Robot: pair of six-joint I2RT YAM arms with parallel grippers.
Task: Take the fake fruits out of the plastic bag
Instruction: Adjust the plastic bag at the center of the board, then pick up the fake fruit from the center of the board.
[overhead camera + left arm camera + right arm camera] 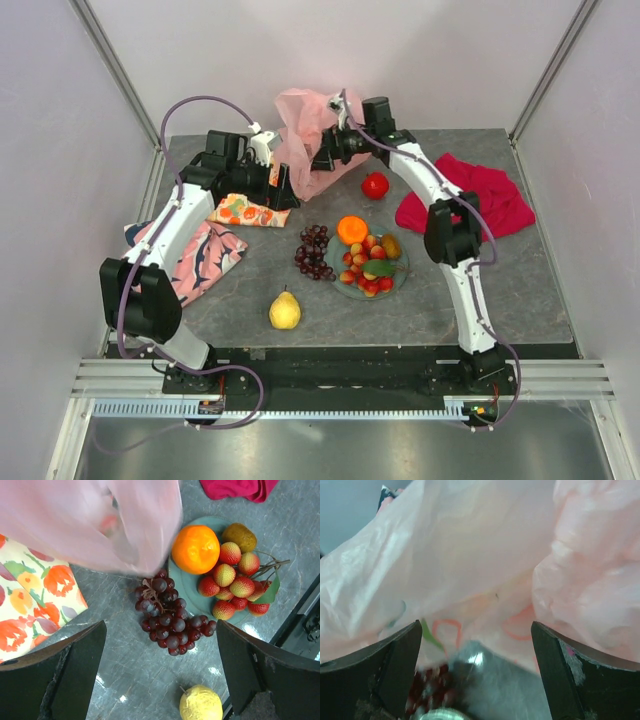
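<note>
The pale-pink plastic bag (303, 130) stands crumpled at the back, between my two grippers. My left gripper (283, 185) is open and empty, with the bag (100, 520) blurred just above it. My right gripper (322, 160) is open, facing the bag (485, 565) close up. Out on the table are a red apple (375, 185), an orange (351, 229), a grape bunch (315, 252), a yellow pear (285, 311) and small red fruits (368, 272) on a teal plate (400, 268). A reddish blur (107, 522) shows through the bag.
A fruit-printed cloth (245, 211) lies under my left gripper. A pink-and-navy cloth (200, 260) lies at the left, under the left arm. A red cloth (470, 195) lies at the right, beside the right arm. The cell's walls stand close behind the bag.
</note>
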